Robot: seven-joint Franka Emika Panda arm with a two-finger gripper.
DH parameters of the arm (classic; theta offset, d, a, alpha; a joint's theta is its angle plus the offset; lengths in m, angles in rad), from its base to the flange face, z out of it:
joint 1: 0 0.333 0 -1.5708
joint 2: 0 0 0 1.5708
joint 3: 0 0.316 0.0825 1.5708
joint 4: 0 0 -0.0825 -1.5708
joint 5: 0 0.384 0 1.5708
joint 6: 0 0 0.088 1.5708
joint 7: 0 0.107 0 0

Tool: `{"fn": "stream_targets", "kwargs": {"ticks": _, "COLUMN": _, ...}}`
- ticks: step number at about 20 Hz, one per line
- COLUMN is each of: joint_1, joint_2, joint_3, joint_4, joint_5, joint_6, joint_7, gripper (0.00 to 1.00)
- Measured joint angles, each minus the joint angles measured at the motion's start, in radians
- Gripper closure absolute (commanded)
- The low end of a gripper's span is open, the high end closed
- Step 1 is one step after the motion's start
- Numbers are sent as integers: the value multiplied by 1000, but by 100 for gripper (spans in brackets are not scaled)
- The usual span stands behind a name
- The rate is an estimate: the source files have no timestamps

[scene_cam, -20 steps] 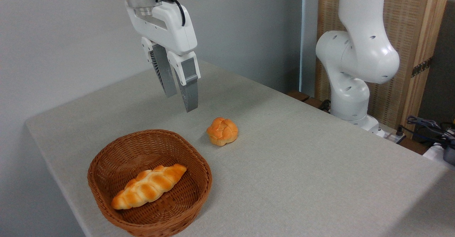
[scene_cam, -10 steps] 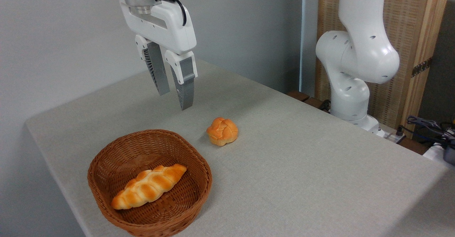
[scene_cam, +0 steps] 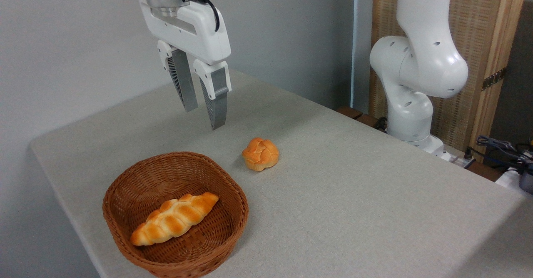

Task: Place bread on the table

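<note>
**Round bun on the cloth, braided loaf in the basket**

A brown woven wicker basket (scene_cam: 175, 215) with a rounded, roughly oval rim sits near the front-left part of the large flat tabletop covered in light grey-beige cloth (scene_cam: 354, 203). Inside it lies one thing only: a long braided golden loaf (scene_cam: 174, 218), resting diagonally across the basket floor, its lower end near the front-left wall and its upper end pointing toward the back right.

The small round knotted bun, golden-orange with paler creases (scene_cam: 260, 154), rests directly on the cloth, outside the basket and just beyond its back-right rim, apart from the wicker.

The white two-finger gripper (scene_cam: 204, 118) hangs in the air above the table, up and to the left of the bun and well clear of it. Its grey ribbed fingers (scene_cam: 217, 103) point downward with a modest gap between them; they are parted and hold nothing.

The arm's white base column (scene_cam: 410, 115) stands at the table's far right edge, before a wooden panel (scene_cam: 479, 61). No brand, label or writing is readable anywhere in view.
</note>
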Motion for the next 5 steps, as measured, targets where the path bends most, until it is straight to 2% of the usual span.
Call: {"fn": "stream_targets", "kwargs": {"ticks": 5, "joint_1": 7, "joint_2": 0, "joint_3": 0, "joint_4": 0, "joint_5": 0, "joint_6": 0, "joint_7": 0, "gripper": 0}}
